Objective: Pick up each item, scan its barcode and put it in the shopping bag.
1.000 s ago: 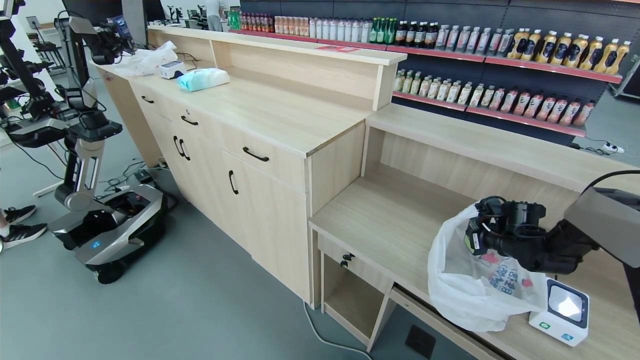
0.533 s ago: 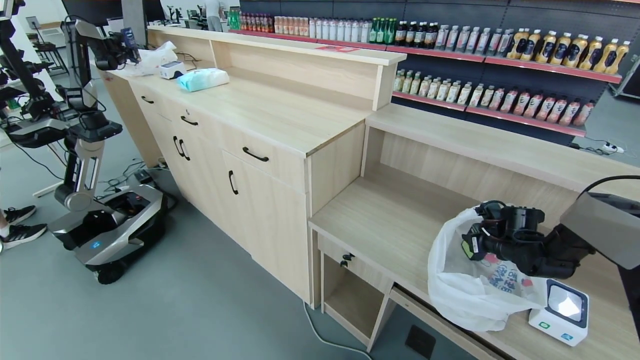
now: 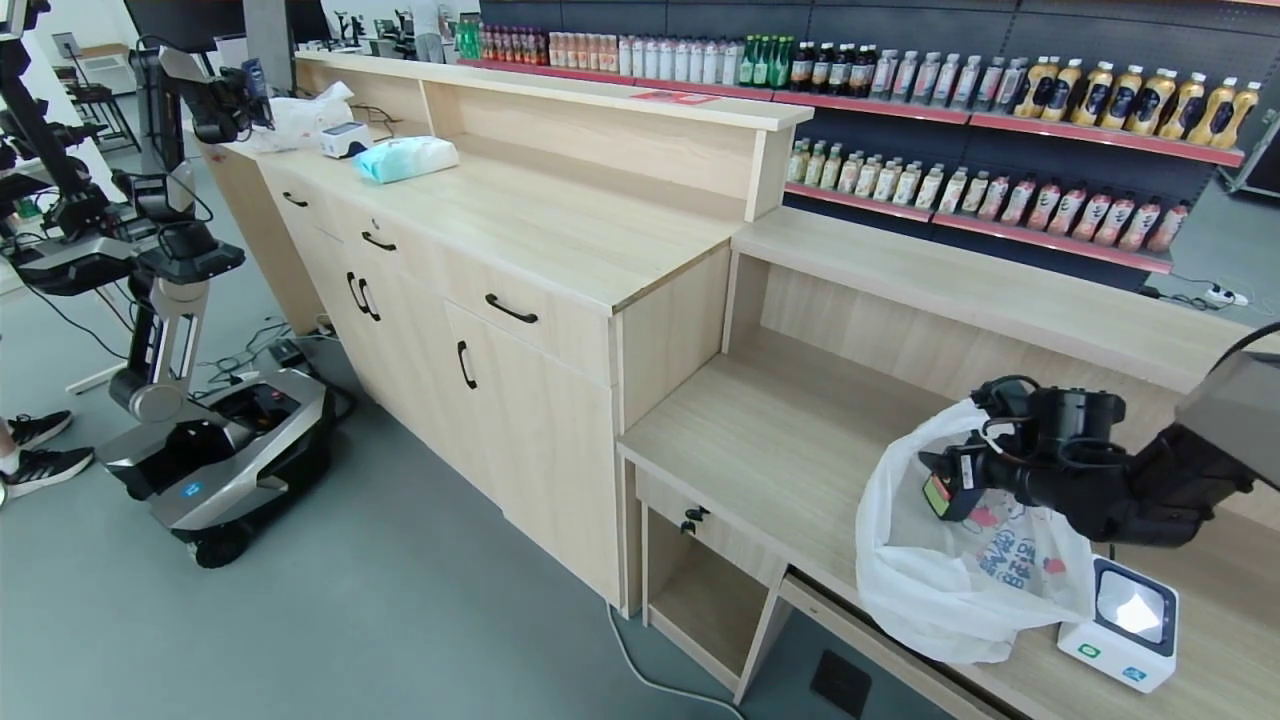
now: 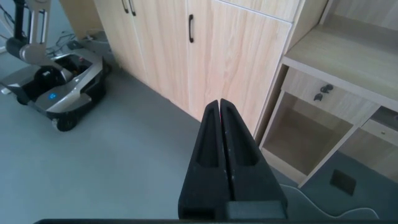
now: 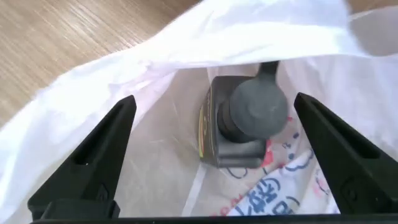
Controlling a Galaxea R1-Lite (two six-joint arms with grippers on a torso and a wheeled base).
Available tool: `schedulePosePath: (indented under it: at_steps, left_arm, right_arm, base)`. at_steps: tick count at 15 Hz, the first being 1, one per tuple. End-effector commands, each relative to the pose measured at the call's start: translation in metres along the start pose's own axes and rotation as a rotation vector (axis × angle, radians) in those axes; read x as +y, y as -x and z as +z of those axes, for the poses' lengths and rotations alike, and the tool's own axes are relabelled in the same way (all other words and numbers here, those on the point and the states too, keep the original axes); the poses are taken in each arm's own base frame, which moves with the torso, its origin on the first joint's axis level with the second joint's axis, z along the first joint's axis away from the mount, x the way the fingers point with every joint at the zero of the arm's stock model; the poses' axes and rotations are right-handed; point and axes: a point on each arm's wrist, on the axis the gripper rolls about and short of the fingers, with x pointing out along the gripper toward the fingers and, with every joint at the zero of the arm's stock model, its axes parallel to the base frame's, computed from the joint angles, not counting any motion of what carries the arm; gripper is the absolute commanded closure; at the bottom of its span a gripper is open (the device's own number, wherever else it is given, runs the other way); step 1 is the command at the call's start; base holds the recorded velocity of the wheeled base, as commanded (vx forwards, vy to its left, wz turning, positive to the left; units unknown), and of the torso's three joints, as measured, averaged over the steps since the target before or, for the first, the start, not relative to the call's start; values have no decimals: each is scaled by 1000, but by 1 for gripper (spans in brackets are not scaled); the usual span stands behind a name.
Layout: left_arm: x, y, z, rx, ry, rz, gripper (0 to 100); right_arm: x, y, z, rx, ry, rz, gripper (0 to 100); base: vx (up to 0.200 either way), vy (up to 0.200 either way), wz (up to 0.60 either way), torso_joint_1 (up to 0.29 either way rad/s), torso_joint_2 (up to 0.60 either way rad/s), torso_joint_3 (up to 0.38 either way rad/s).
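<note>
1 dark box (image 5: 211, 134) sits in shopping bag (image 5: 112, 87), clear of spread right jaws.

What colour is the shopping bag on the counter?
The shopping bag is white, with red and blue print on its side; the head view shows it best.

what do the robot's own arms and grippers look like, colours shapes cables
The left gripper has two matte black wedge-shaped fingers tapering to narrow tips. The right gripper has matching black angular fingers. In the head view the right arm has a grey boxy shell, a black wrist and looped black cables.
</note>
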Motion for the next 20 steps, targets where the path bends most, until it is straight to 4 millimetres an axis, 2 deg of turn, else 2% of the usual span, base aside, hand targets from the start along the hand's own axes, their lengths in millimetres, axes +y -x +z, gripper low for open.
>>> schedulePosePath:
  at_steps: [1, 2, 3, 4, 5, 7, 11, 15, 18, 20]
  left_arm:
    - [0, 0, 0, 0, 0, 0, 100]
    - [0, 0, 0, 0, 0, 2, 100]
    - [0, 0, 0, 0, 0, 2, 100]
    - [0, 0, 0, 0, 0, 0, 100]
    - [0, 0, 0, 0, 0, 2, 100]
    - [0, 0, 0, 0, 0, 0, 100]
    - [0, 0, 0, 0, 0, 0, 100]
    - [0, 0, 0, 0, 0, 2, 100]
    - [0, 0, 0, 0, 0, 0, 100]
    - [0, 0, 0, 0, 0, 0, 100]
  right_arm:
    - [-12, 92, 33, -72, -1, -51, 0]
    - [-13, 109, 32, -70, -7, -61, 0]
    - [-14, 158, 25, -69, -16, -91, 0]
    - [-16, 184, 23, -89, -19, -121, 0]
    - [-23, 203, 26, -108, -25, -176, 0]
    - [-39, 226, 27, -105, -25, -301, 0]
    - [-70, 259, 8, -45, -53, -481, 0]
    - [-102, 283, -29, 167, -181, -630, 0]
    - [-127, 281, -58, 265, -281, -688, 0]
    - [-144, 267, -85, 273, -334, -600, 0]
  base:
    - [0, 0, 0, 0, 0, 0]
    - [0, 0, 0, 0, 0, 0]
    - [0, 0, 0, 0, 0, 0]
    - [0, 0, 0, 0, 0, 0]
    - [0, 0, 0, 0, 0, 0]
    - [0, 0, -600, 2, 2, -2]
    - [0, 0, -600, -4, 4, 4]
    - [0, 0, -600, 5, 2, 4]
    - [0, 0, -400, 5, 6, 3]
    - [0, 0, 0, 0, 0, 0]
